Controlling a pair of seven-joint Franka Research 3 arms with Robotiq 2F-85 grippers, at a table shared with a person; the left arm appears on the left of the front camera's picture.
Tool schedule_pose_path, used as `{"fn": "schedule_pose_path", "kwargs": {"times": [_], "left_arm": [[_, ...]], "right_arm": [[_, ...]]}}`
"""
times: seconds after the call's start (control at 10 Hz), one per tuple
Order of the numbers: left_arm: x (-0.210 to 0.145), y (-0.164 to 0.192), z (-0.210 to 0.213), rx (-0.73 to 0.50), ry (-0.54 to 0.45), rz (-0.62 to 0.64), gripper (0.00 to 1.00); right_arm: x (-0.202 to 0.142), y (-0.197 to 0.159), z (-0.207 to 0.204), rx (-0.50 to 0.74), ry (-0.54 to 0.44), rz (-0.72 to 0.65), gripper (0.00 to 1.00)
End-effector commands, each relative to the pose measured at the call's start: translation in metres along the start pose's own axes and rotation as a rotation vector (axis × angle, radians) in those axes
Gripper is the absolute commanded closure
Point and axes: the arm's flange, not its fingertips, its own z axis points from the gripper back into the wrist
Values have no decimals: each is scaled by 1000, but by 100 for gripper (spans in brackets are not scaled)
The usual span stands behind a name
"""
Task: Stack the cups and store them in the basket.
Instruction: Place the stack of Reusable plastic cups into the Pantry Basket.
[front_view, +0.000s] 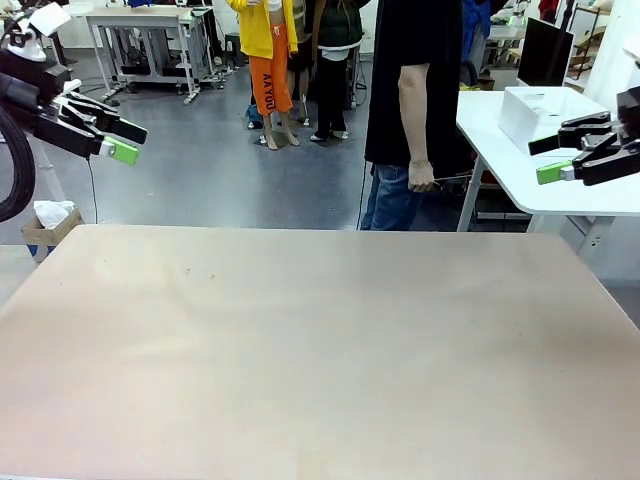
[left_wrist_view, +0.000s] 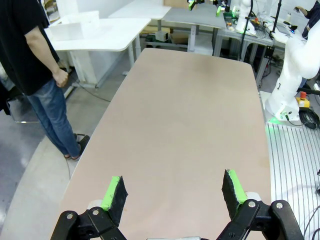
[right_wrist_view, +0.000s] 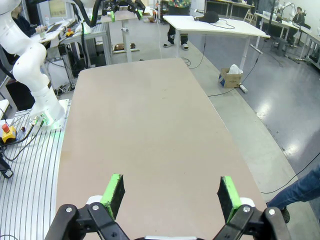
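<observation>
The cups and the basket are out of view. My left gripper (front_view: 127, 140) hangs open above the table's far left corner, nothing between its green pads; in the left wrist view the same gripper (left_wrist_view: 174, 192) stands wide open over bare tabletop. At the far right, my right gripper (front_view: 546, 159) is also open and empty. The right wrist view shows it (right_wrist_view: 171, 192) spread over the bare tabletop. The beige table (front_view: 320, 340) has nothing on it.
A person (front_view: 410, 100) in a black top and jeans stands beyond the far edge, one hand (front_view: 424, 178) at the side. A white side table (front_view: 560, 190) at the back right carries a white box (front_view: 545, 112). A small cardboard box (front_view: 48, 228) sits on the floor at left.
</observation>
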Motion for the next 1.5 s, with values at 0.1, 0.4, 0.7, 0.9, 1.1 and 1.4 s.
{"fn": "schedule_pose_path", "kwargs": {"times": [0.1, 0.4, 0.7, 0.9, 1.1, 1.4], "left_arm": [[3, 0, 0, 9, -4, 12, 0], [3, 0, 0, 9, -4, 12, 0], [3, 0, 0, 9, -4, 12, 0], [3, 0, 0, 9, -4, 12, 0], [3, 0, 0, 9, -4, 12, 0], [3, 0, 0, 9, -4, 12, 0]], "right_arm": [[5, 0, -1, -4, -16, -11, 0], [5, 0, -1, -4, -16, -11, 0], [5, 0, -1, -4, -16, -11, 0], [5, 0, -1, -4, -16, -11, 0], [5, 0, -1, -4, -16, -11, 0], [5, 0, -1, -4, -16, -11, 0]]}}
